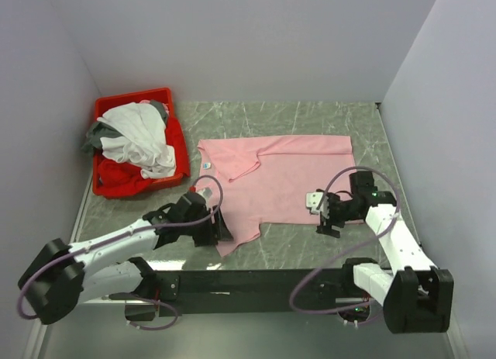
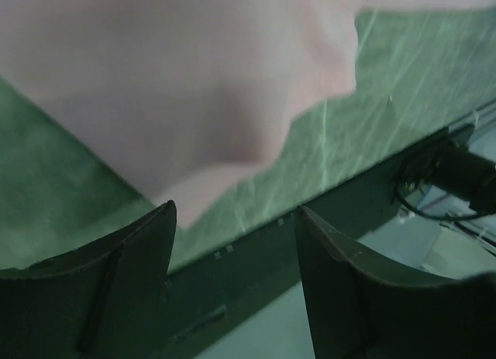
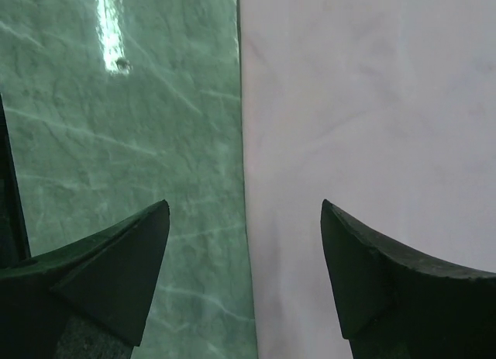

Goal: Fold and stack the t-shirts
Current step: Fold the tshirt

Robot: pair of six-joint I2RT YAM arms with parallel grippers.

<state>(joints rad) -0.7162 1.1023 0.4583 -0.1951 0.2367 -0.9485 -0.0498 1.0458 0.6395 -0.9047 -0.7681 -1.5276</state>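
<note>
Table (image 1: 310, 119), seen from above, with both arms at its near edge. The pink tee (image 1: 298, 181) lies flat at mid-table, its far side already folded in. Its long axis runs left to right, neck to the left and near edge facing the arms. The red bin (image 1: 103, 109) stands at the rear left, close beside the tee, and holds the other tees (image 1: 139, 142) in a loose heap.

The left gripper (image 2: 235, 212) hangs over the tee's near-left corner, jaws apart and empty. The pink flap lies just beyond its fingertips. The right gripper (image 3: 245, 205) is likewise spread and empty. It straddles the tee's straight near-right edge, one finger over cloth and the other over bare table.

Each arm is nearer its own end, so a two-handed lift along the long axis seems likely.
</note>
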